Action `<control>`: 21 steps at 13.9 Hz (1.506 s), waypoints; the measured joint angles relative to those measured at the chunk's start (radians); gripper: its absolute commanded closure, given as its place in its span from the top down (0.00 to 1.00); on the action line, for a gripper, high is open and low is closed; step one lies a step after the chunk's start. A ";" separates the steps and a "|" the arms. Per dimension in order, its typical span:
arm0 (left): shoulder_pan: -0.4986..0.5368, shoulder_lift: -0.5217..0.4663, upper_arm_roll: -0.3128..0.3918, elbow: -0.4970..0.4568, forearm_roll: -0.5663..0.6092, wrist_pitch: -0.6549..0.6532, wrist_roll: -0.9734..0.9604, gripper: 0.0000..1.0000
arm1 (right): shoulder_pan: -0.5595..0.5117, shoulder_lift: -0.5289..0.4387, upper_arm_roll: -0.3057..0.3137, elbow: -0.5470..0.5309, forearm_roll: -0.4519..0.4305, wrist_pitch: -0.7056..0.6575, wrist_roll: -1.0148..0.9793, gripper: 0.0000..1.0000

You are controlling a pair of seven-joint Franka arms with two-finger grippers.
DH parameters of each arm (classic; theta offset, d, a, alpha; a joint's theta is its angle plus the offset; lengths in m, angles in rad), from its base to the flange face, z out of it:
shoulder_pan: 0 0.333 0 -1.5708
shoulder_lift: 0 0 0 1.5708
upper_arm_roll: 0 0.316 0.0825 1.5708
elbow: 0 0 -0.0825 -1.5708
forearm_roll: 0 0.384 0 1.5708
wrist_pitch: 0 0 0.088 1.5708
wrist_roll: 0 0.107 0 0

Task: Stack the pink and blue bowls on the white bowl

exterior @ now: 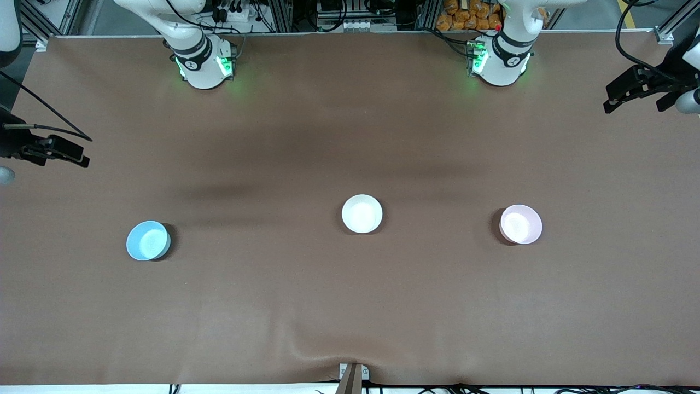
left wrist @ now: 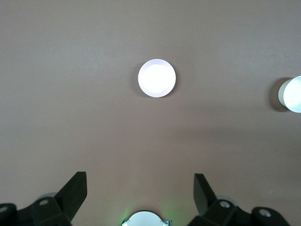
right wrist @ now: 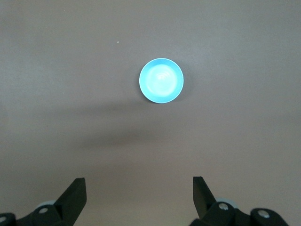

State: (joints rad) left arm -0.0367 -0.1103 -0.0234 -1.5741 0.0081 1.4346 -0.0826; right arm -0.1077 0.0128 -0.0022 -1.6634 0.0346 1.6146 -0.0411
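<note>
Three bowls stand apart in a row on the brown table. The white bowl [exterior: 362, 213] is in the middle. The pink bowl [exterior: 520, 224] stands toward the left arm's end and shows in the left wrist view [left wrist: 157, 78], with the white bowl [left wrist: 294, 94] at that view's edge. The blue bowl [exterior: 148, 241] stands toward the right arm's end and shows in the right wrist view [right wrist: 161, 80]. My left gripper [exterior: 634, 98] [left wrist: 140, 181] is open and empty, high over the left arm's end. My right gripper [exterior: 60, 150] [right wrist: 139, 186] is open and empty, high over the right arm's end.
The brown table cover [exterior: 350, 306] has a raised fold near the front edge above a small bracket [exterior: 353, 375]. The arm bases [exterior: 205, 65] [exterior: 500, 60] stand along the table's back edge. The left arm's base also shows in the left wrist view [left wrist: 146, 219].
</note>
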 measured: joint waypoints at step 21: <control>-0.001 0.058 0.007 0.002 0.000 0.005 0.004 1.00 | -0.002 -0.008 -0.003 0.030 -0.002 -0.074 0.000 1.00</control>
State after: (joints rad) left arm -0.0378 -0.0523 -0.0161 -1.5725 0.0080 1.4401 -0.0791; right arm -0.1097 0.0049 -0.0049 -1.6333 0.0325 1.5406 -0.0411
